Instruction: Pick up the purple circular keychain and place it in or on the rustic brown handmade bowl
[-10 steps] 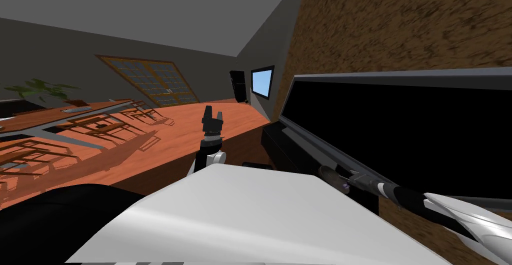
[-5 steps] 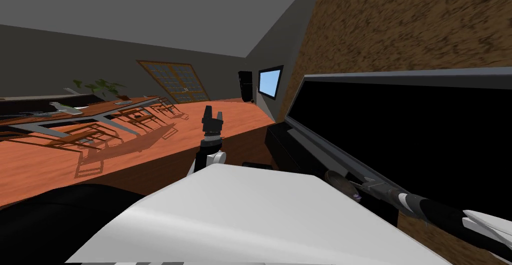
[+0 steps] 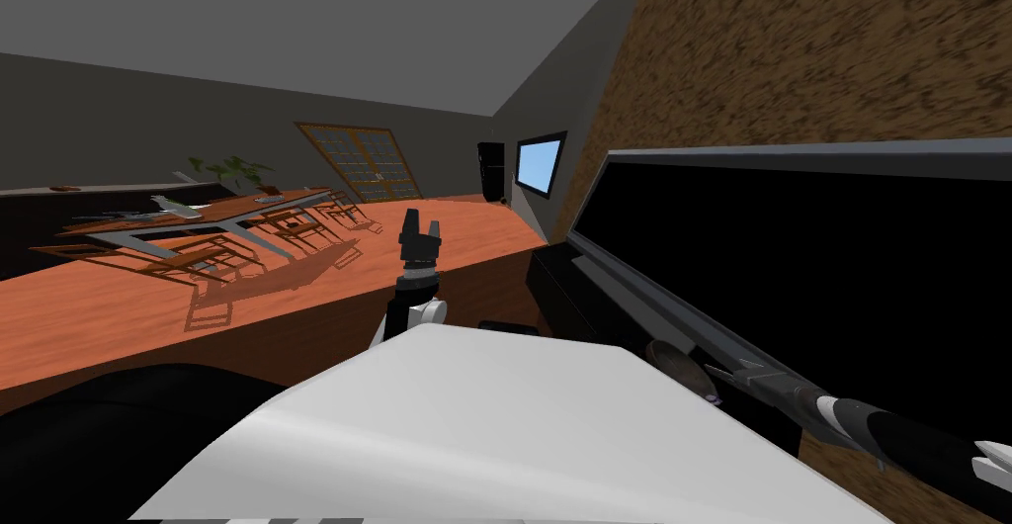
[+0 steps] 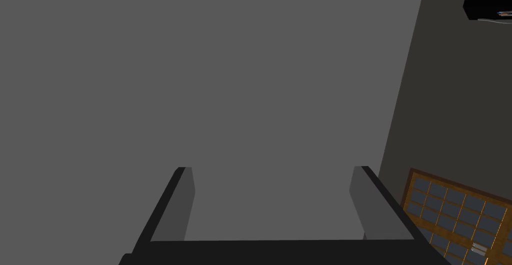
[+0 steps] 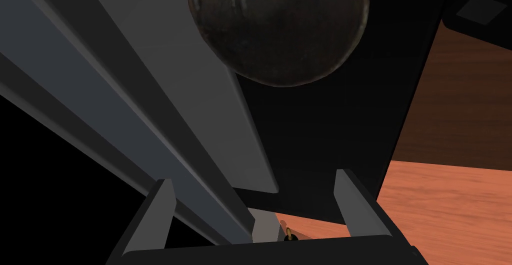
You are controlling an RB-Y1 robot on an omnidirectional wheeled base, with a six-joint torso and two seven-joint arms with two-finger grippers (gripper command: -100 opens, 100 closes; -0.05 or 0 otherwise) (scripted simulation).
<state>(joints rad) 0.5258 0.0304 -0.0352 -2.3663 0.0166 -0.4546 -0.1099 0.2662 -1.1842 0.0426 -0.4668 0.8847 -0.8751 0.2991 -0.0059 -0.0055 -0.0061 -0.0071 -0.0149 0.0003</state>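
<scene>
While the right pincer [image 5: 254,177] hung with its blades spread and nothing between them, the dark brown bowl [image 5: 277,27] sat just ahead of it on the low dark cabinet [image 3: 558,286], close against the grey frame [image 5: 100,77] of the big black screen [image 3: 840,271]. The keychain [image 3: 714,400] was a purple speck just beside the bowl, on its near side, not in the bowl. The wrist view showed a small dark bit with a gold ring low between the blades, past the cabinet edge, on the floor [image 5: 450,202] beyond. It wasn't the keychain.

Risks, as I judged them:
- Closing from there would likely grab air, since the keychain was not between the blades.
- A downward reach could nudge it off the edge onto the floor.
- One blade ran close to the frame and could catch it.
- A push forward could shove the bowl.

The left pincer [image 4: 271,169] was raised out front, well apart from the bowl, spread and idle.
</scene>
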